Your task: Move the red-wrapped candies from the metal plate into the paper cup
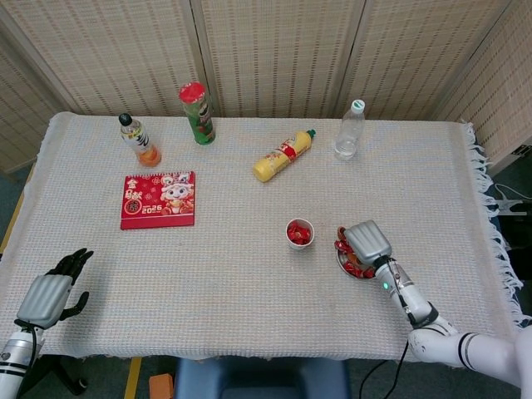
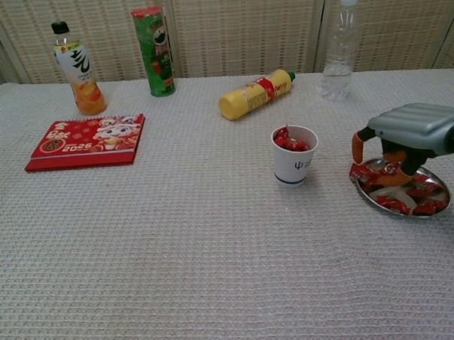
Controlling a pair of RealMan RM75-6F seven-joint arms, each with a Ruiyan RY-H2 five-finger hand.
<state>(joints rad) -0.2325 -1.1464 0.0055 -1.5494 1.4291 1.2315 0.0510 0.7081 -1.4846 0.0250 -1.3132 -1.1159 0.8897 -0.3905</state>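
Left hand: the left hand [image 1: 51,293] rests at the near edge of the worktop [image 2: 178,247], fingers spread, holding nothing, well apart from the task's things.
Right hand: the right hand [image 2: 406,132] is lowered palm-down over the metal plate [image 2: 381,206], its orange fingertips [image 2: 357,146] reaching among the sweets. Whether anything is pinched cannot be told; the palm hides the contact in both views.
Red-wrapped candies: a loose heap of red-wrapped candies [image 2: 394,203] lies on the plate, some overlapping, one at the left rim.
Handling, judged: light, small pieces in crinkly wrapper that is likely slick and yields before the hard centre is felt. Best taken across the body of a single piece between thumb and a finger; a twisted wrapper end would probably slip or tear free.
Risk, judged: the shallow plate may skate on the woven cloth if pressed sideways, and neighbouring pieces may be flicked over the rim.
Paper cup: the paper cup [image 2: 294,155] stands upright near the plate's left, apart from it, already holding several red candies; it looks light and easily toppled.
Far items: a calendar [image 2: 85,141], a yellow squeeze bottle [image 2: 255,94] lying down, a clear water bottle [image 2: 340,47], a green crisps tube [image 2: 154,51] and an orange drink bottle [image 2: 76,69].
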